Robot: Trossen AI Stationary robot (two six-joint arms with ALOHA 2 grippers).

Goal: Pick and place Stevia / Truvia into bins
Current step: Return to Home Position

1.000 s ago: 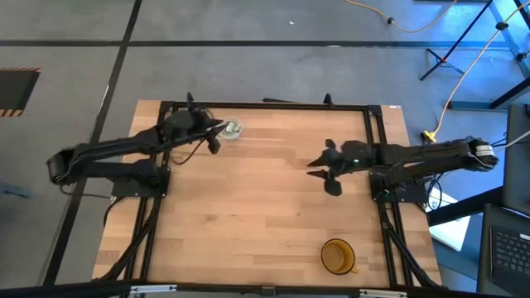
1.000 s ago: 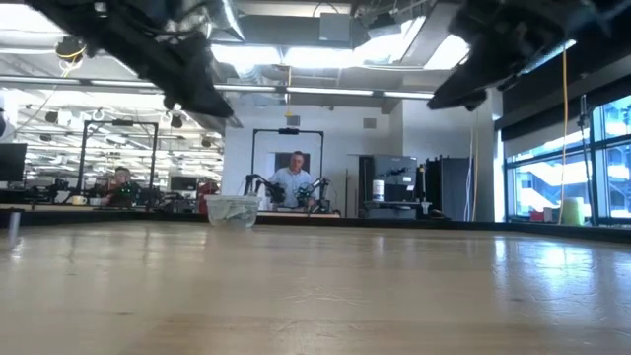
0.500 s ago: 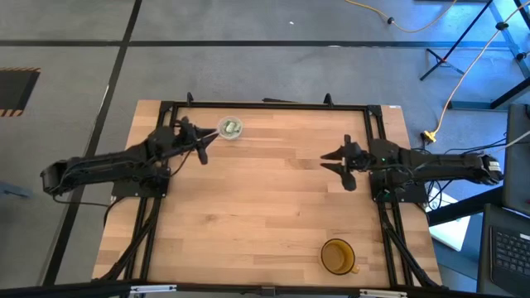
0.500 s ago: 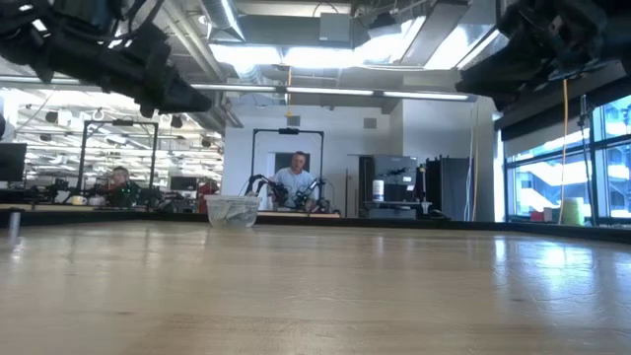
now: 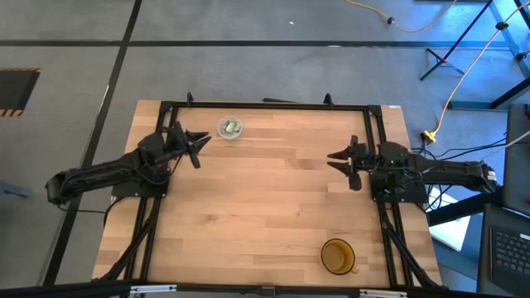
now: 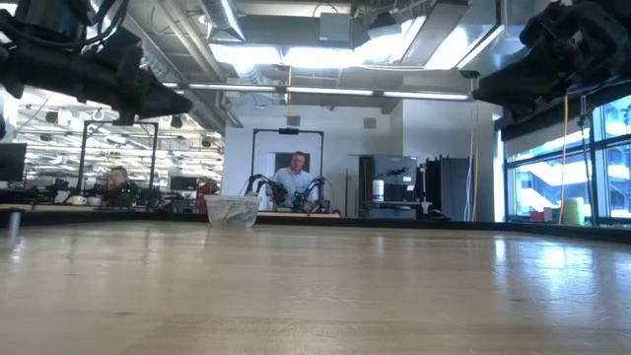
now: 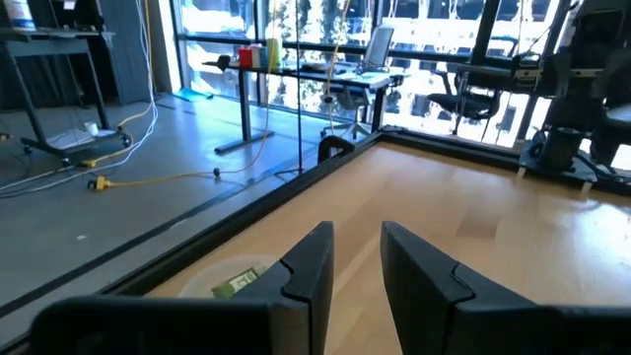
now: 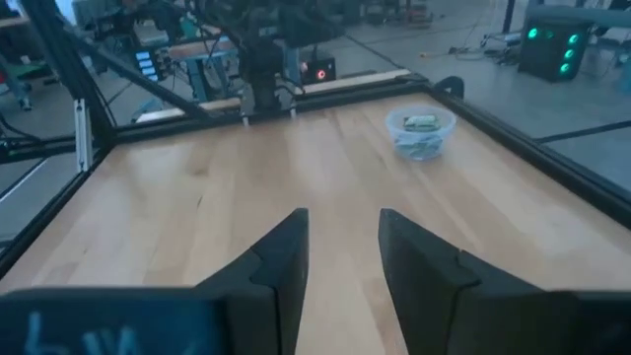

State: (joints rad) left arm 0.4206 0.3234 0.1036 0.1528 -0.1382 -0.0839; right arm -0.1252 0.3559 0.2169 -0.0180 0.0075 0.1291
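High view: both arms have drawn back toward their bases. The left gripper (image 5: 194, 147) and right gripper (image 5: 342, 161) are narrowly parted and empty. Green-and-white paper sachets (image 5: 233, 127) lie inside the small clear plastic cup (image 5: 222, 131) just beyond the left gripper. None lie loose, so the job looks finished.

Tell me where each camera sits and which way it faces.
High view: overhead, looking straight down at the table; shows left gripper and right gripper.
Low view: at table-top height, looking across into the room; left arm and right arm overhead.
Left wrist view: on the left arm, looking past its fingers.
Right wrist view: on the right arm, past its fingers, across the table.
Shared: all show the clear cup of sachets.
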